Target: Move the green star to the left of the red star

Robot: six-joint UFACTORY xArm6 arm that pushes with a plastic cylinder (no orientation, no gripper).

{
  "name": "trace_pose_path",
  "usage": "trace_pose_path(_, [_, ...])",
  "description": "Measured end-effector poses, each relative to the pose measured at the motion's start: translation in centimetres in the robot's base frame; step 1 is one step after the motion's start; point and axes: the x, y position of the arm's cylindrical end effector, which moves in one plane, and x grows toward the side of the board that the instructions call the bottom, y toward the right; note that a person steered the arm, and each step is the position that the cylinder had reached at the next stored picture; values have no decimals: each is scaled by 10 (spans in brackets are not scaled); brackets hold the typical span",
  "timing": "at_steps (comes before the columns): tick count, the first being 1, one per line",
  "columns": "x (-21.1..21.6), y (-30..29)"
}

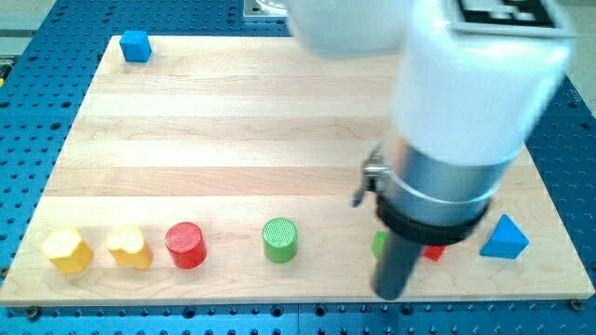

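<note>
Looks nearly done: my tip [391, 293] sits between the mostly hidden green star [379, 244] and red star [434, 252], no claw, holding nothing.

A pale wooden board [233, 121] with visible plank seams lies on a blue perforated metal table [28, 167]. Even, soft light falls across both.
</note>
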Motion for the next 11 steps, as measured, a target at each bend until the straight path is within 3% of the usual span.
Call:
trace_pose_path(1, [-2,2])
trace_pose_path(3, [-6,-52])
trace_pose_path(5, [1,-38])
trace_pose_path(9, [-3,43])
trace_pose_path(11, [-24,15])
